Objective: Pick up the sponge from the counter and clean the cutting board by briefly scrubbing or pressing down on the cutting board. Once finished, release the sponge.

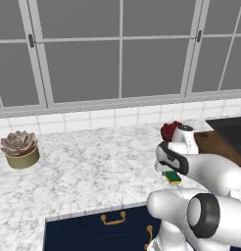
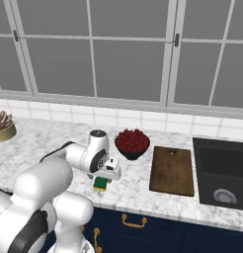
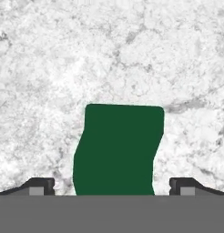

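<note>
— Looking at the sponge [image 3: 117, 150] now: where is it lying, and which way is it pointing?

— It is lying flat on the counter [image 1: 93, 162], near the front edge, with the green side facing up. In the hand view its long axis is running from the bottom of the picture to the top, between the two fingertips [image 3: 41, 185], so the long sides are facing the fingers.

— How is the gripper [image 2: 104, 179] standing?

— It is hanging directly over the sponge, pointing down. The jaws are standing wide open, one on each side of the sponge, and they are not touching it. Nothing is being held.

— And the cutting board [image 2: 172, 170]?

— It is lying flat to the right, well apart from the sponge, with its long axis running from the front of the counter toward the windows. A bowl of red fruit [image 2: 132, 143] is sitting between them, a little further back.
</note>
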Robot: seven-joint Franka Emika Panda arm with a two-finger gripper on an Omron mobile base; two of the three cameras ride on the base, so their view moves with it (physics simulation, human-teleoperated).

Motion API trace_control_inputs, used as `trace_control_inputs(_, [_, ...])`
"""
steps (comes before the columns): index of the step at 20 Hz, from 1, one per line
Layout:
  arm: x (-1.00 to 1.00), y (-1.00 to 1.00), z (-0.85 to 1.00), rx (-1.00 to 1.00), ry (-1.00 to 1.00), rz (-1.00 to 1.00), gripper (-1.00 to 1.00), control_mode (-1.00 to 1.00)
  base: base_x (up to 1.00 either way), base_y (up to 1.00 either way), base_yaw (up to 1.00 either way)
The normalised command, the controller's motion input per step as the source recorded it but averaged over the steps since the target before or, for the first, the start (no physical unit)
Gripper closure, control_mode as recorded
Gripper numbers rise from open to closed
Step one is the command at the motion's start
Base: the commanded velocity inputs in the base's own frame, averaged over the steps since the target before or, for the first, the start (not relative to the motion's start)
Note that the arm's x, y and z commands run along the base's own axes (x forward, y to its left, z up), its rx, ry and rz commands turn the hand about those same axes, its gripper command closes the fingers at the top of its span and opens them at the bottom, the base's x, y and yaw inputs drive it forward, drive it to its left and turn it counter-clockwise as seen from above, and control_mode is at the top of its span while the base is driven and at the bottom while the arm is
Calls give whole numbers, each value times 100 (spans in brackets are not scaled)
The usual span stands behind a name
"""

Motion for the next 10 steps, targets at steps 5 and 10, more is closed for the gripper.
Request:
trace_control_inputs(5, [10, 5, -23, -2, 2, 1, -100, -100, 0, 0, 0])
trace_control_inputs(10, [7, 0, -18, -1, 0, 0, -100, -100, 0, 0, 0])
